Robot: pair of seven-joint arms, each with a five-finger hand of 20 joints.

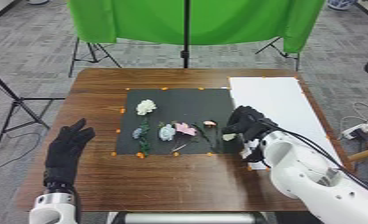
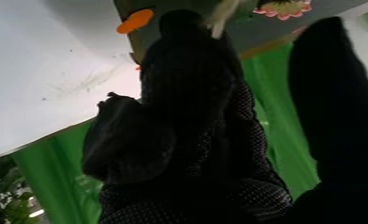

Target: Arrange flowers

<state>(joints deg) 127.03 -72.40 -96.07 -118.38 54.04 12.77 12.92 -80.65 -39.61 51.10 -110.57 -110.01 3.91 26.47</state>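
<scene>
In the head view my right hand point(image 1: 244, 121) is over the black mat's right edge, just above a pale flower point(image 1: 228, 136). Thumb and longest finger stand a little apart in the right wrist view, where the hand point(image 2: 194, 75) is mostly closed; a pale stem-like piece point(image 2: 223, 17) lies at its fingertip, contact unclear, near a pink flower point(image 2: 284, 7). Across the mat lie a white flower point(image 1: 146, 107), a blue one point(image 1: 137, 133), a light blue one point(image 1: 167, 132), a pink one point(image 1: 184, 129) and a small peach one point(image 1: 209, 123). My left hand point(image 1: 67, 145) is open at the table's left.
The black mat point(image 1: 176, 97) has orange tape pieces round its edges. A white sheet point(image 1: 274, 97) covers the table's right side, partly under my right arm. Bare wood point(image 1: 163, 182) shows in front of the mat. A green cloth and stands are behind the table.
</scene>
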